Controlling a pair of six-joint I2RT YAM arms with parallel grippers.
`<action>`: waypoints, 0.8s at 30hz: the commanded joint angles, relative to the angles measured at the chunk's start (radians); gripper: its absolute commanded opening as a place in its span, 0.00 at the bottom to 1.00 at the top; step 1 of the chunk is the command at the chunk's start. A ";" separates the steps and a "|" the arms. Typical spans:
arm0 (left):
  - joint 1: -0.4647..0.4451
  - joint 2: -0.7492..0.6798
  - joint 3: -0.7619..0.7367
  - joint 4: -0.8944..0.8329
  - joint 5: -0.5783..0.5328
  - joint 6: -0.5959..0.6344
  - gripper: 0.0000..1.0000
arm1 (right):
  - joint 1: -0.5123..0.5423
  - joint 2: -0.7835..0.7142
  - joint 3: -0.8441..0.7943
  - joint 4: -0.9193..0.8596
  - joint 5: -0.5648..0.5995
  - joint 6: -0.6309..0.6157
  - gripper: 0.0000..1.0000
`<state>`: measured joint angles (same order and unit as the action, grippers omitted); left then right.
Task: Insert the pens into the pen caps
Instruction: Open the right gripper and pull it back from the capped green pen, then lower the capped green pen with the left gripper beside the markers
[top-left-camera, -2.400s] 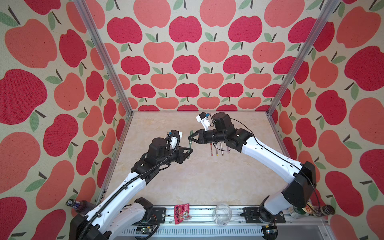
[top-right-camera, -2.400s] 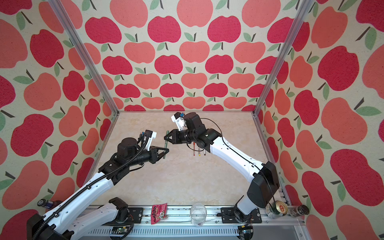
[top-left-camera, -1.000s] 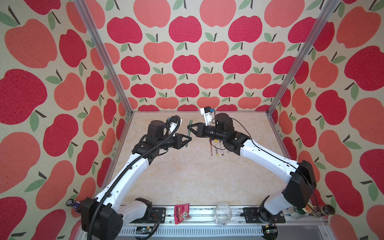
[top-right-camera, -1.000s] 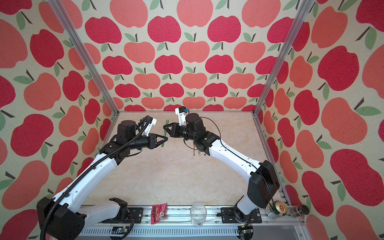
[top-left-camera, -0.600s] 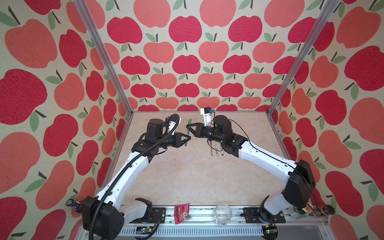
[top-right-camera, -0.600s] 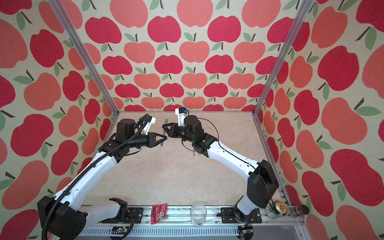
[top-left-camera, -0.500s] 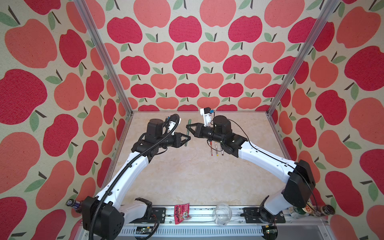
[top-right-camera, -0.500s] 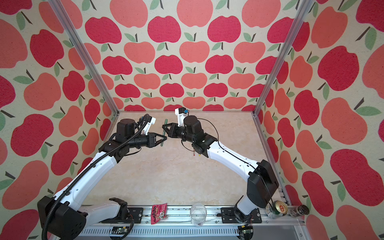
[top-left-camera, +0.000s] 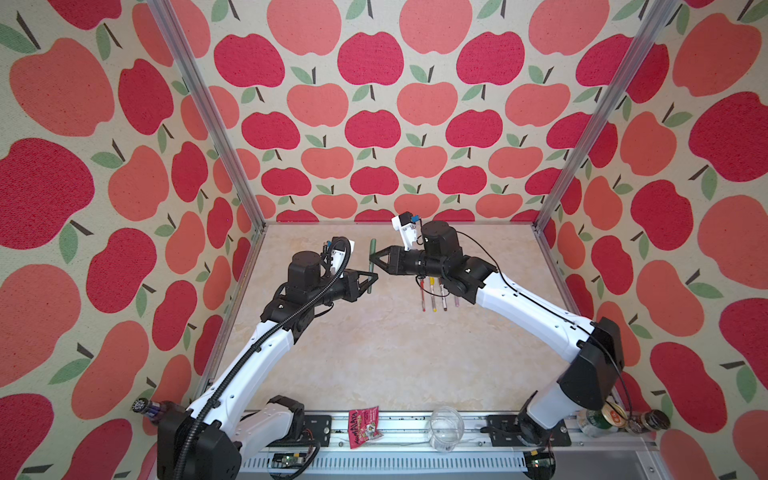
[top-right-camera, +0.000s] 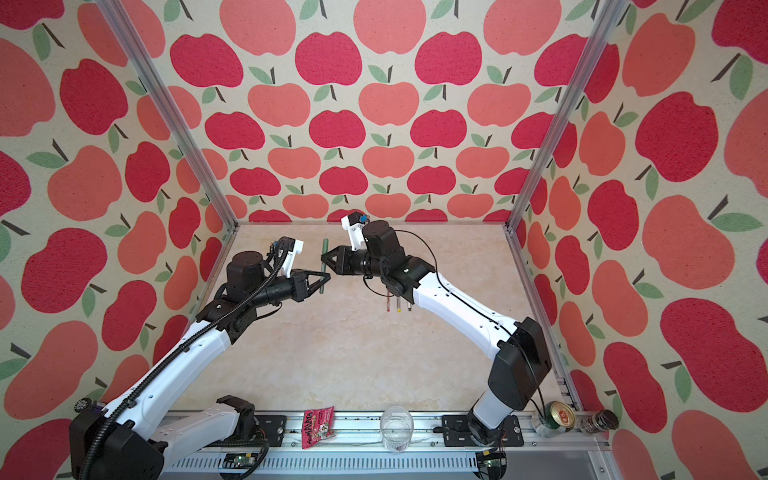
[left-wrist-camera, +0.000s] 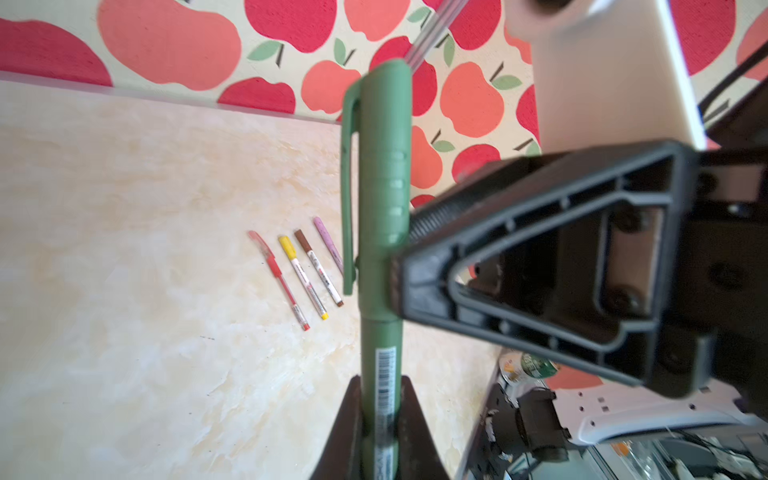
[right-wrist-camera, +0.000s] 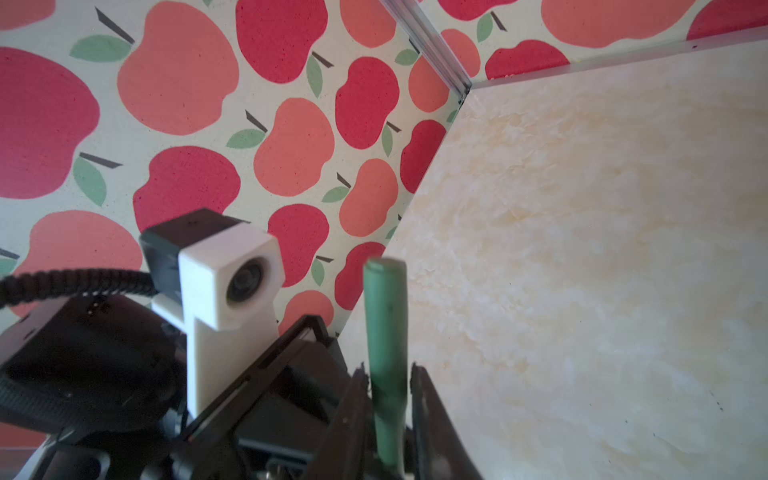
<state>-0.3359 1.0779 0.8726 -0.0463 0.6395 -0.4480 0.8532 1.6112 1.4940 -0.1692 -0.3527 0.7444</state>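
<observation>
green pen (top-left-camera: 372, 248) stays pinched in left pincer (top-left-camera: 368, 284); right pincer (top-left-camera: 373, 262) has just spread.

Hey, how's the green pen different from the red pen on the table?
The green pen is held in the air, its barrel clamped in the left gripper; the red pen lies flat on the table. The green pen is opaque green throughout; the red pen's lower barrel is pale. The green pen is alone; the red pen lies in a row with three other pens. Both appear capped.
</observation>
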 joint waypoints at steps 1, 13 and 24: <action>-0.016 -0.035 -0.036 0.048 -0.139 -0.019 0.00 | -0.037 -0.022 0.068 -0.137 -0.108 -0.068 0.30; -0.134 0.115 0.029 -0.136 -0.338 -0.097 0.03 | -0.143 -0.193 -0.063 -0.225 0.008 -0.119 0.43; -0.241 0.597 0.417 -0.546 -0.502 -0.196 0.04 | -0.270 -0.343 -0.288 -0.295 0.096 -0.129 0.43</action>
<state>-0.5632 1.5906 1.2068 -0.4217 0.1902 -0.6136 0.6044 1.3132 1.2442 -0.4408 -0.2756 0.6384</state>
